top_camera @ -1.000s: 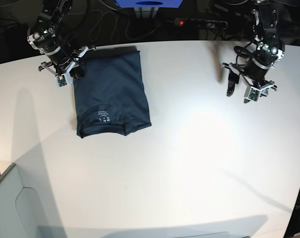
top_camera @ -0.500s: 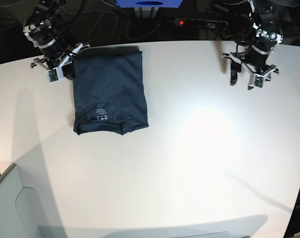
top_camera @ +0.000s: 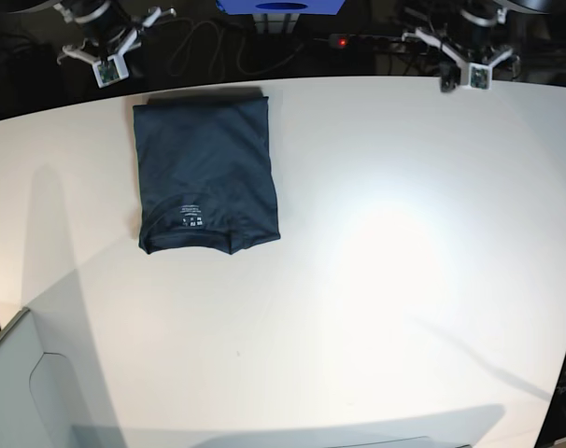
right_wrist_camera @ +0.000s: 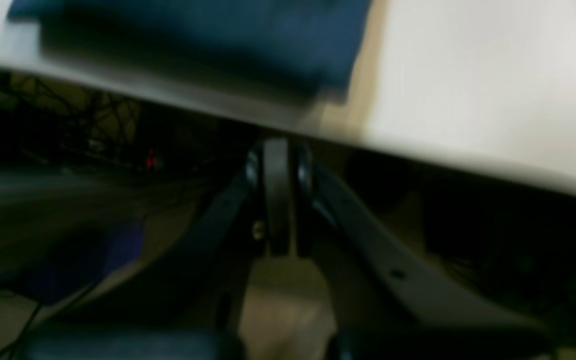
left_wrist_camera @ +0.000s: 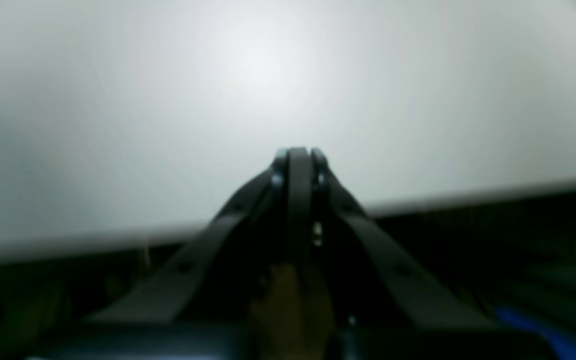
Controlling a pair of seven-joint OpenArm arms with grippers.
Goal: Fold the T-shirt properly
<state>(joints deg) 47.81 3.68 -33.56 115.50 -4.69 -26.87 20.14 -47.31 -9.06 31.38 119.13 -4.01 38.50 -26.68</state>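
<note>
Item: T-shirt (top_camera: 206, 173), dark navy, lying folded into a compact upright rectangle on the white table (top_camera: 386, 280), at about ten o'clock from the table's centre in the base view. Top edge close to the far rim; neck end toward the viewer, with the small white label (top_camera: 191, 218) showing near the bottom edge. Sides run fairly straight; the lower edge is slightly rounded and uneven at the corners. Condition of task: judged essentially done, since no sleeve or loose flap shows outside the rectangle; at most a small squaring of the bottom corners is left. Left gripper (left_wrist_camera: 298, 159): fingers pressed together, pinching nothing, held over the table's far rim at about one o'clock in the base view, well apart from the cloth. Right gripper (right_wrist_camera: 279, 150): likewise pressed together and empty, beyond the far rim at about eleven o'clock, near the shirt's top edge but not touching it; its wrist view shows blurred blue fabric above the fingers. Surface: smooth, matte white, rounded far rim, a bright glare patch right of centre, long soft shadows at left and lower right. Room: dark behind the table, with tangled cables, a power strip (top_camera: 372, 42) with a red light at twelve o'clock, a blue object (top_camera: 279, 7) beside it, and a pale grey panel (top_camera: 21, 392) at seven o'clock.
</note>
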